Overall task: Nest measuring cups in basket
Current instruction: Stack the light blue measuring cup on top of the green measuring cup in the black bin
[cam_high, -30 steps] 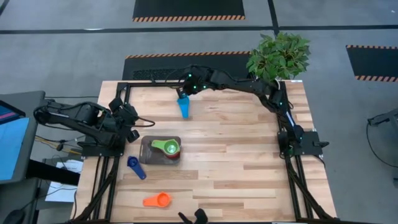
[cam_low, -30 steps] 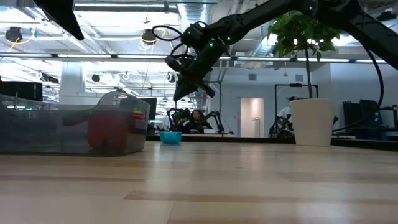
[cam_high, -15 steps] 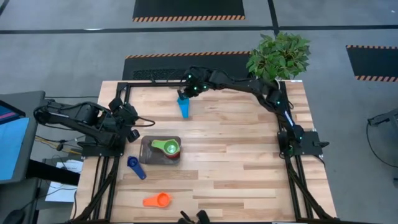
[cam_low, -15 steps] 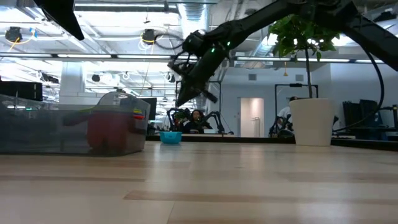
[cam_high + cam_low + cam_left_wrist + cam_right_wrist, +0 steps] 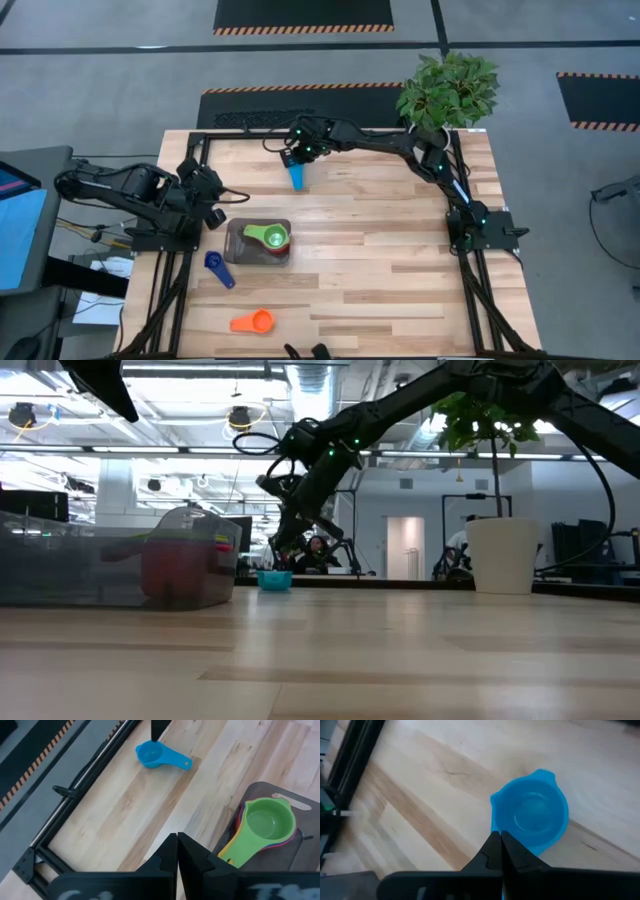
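Since a second ago we see the right gripper (image 5: 293, 158) drawn back toward the table's far edge and lowered, fingers clenched on nothing, poised at the round bowl of the light blue cup (image 5: 296, 177), which lies on the bare planks there. Our left gripper (image 5: 213, 214) waits clenched at the left edge. Beside it, the dark grey translucent basket (image 5: 233, 243) with rounded corners holds stacked plastic cups, a green cup (image 5: 268, 237) uppermost.

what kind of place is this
Probably a robotics lab or industrial workshop: hazard-striped floor mats lie on a bare grey floor, exposed ducts and strip lights run overhead, and a wooden table carries two arms.
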